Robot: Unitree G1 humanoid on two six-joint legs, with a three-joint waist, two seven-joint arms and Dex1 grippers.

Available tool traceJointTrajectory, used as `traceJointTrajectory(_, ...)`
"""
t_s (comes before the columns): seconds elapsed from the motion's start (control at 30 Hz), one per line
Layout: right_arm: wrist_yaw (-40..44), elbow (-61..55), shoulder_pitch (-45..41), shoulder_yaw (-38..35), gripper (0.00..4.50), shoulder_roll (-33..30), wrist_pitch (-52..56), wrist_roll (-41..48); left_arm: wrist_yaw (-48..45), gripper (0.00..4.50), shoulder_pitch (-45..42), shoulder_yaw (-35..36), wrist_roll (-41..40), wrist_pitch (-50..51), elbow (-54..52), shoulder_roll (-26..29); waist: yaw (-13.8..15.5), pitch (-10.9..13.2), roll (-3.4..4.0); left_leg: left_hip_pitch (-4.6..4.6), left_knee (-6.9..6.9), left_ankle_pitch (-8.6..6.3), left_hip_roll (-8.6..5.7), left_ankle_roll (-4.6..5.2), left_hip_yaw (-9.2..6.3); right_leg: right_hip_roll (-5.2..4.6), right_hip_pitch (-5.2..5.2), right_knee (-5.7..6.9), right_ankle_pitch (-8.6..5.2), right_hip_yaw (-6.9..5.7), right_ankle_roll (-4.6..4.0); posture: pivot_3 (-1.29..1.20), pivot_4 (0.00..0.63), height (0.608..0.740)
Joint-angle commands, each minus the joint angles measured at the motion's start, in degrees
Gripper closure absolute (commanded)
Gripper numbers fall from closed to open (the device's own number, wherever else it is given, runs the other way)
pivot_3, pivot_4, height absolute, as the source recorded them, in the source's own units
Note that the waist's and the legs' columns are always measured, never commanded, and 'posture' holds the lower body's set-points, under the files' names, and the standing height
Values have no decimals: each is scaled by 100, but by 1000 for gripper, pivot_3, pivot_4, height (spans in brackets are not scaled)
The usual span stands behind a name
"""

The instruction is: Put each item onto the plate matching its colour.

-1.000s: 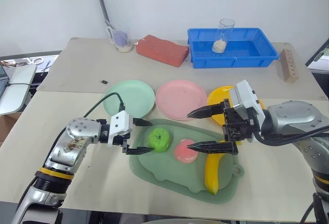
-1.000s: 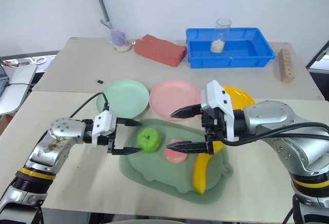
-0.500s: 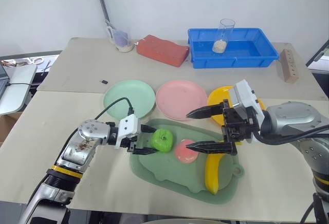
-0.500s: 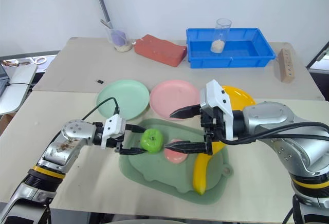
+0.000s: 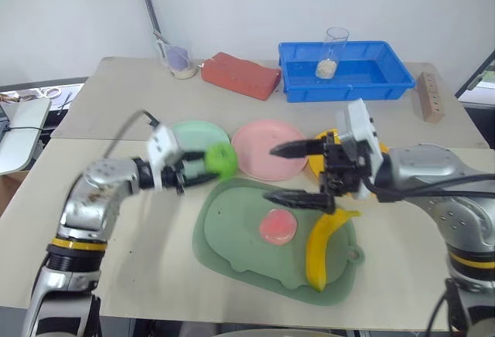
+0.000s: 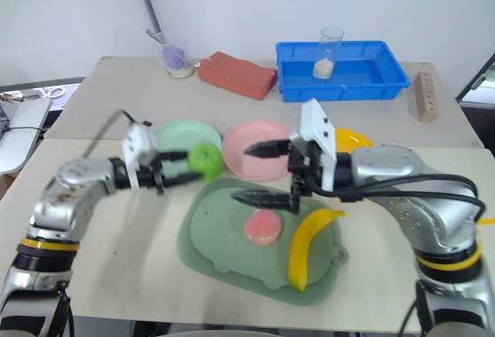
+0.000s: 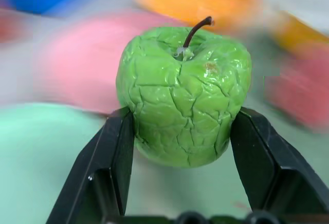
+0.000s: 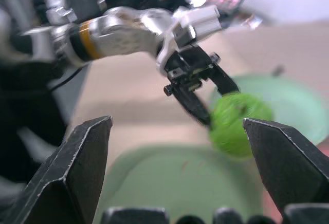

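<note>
My left hand (image 5: 203, 168) grips the apple (image 5: 220, 160) beside the mint plate (image 5: 195, 137); right hand (image 5: 298, 173) gapes over peach (image 5: 278, 226) and banana (image 5: 322, 245).

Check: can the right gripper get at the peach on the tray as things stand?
Probably yes. The right gripper hangs open well above the pink peach, which lies uncovered on the tray; the banana lies beside it, apart.

Peach (image 5: 278, 226), banana (image 5: 321, 246) — on tray (image 5: 232, 240)

Beige table (image 5: 116, 221) bears dull-green tray (image 5: 232, 236); mint (image 5: 182, 132), pink (image 5: 255, 148), yellow plates (image 5: 319, 163); blue bin (image 5: 348, 82); red block (image 5: 240, 75).
</note>
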Motion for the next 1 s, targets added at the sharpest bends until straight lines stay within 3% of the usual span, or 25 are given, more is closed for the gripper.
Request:
traceJointTrajectory(0.03, -473, 17, -227, 240, 0, 342, -125, -383, 1082, 2092, -120, 486, 250, 124, 333, -136, 3, -3, 6, 2, 0, -1, -1, 0, 0, -1, 1, 0, 0, 1, 0, 0, 150, 740)
traceJointTrajectory(0.13, -554, 83, -278, 431, 0, 522, -206, -663, 1641, 2092, -162, 569, 477, 17, 741, -309, 38, -4, 6, -4, -1, -1, -3, 1, -2, -1, 3, 4, 14, 0, -24, 0, 150, 740)
traceJointTrajectory(0.27, -480, 237, -291, 519, 0, 604, -314, -899, 1723, 2092, -228, 463, 523, -64, 1055, -482, 59, -3, -3, -14, 5, 0, -4, 1, -5, 0, 0, 9, 16, -7, -25, 0, 150, 740)
traceJointTrajectory(0.3, -457, 270, -282, 524, 0, 609, -338, -945, 1709, 1166, -233, 457, 500, -56, 1121, -514, 57, -3, -3, -10, 5, -1, -4, 0, -5, 0, -1, 7, 16, -8, -25, 0, 150, 740)
traceJointTrajectory(0.4, -388, 355, -275, 519, 0, 612, -383, -1065, 1640, 25, -233, 432, 518, -185, 1329, -538, 44, -3, -2, -8, 1, -1, -4, 0, -5, 0, 1, 9, 16, -8, -26, 0, 150, 740)
traceJointTrajectory(0.6, -314, 340, -185, 382, 0, 509, -348, -1145, 1388, 25, -134, 710, 234, -124, 1038, -316, 30, -3, -2, -13, -3, -1, -3, 0, -6, 3, 5, 12, 16, -6, -26, 0, 150, 740)
traceJointTrajectory(0.73, -129, 266, 45, 264, 0, 266, -348, -1117, 878, 25, 41, 860, -102, 14, 306, 115, 23, -3, -3, -12, -5, -1, -2, 0, -6, 3, 5, 11, 16, -6, -26, 0, 150, 740)
traceJointTrajectory(1.0, 1160, 128, 739, -175, 0, -878, -349, -761, -1085, 25, 640, -260, -434, -179, -1494, 1015, 44, -2, 1, -5, -7, -3, -5, -3, 12, -21, 1, -11, 14, -12, -31, 0, 150, 740)
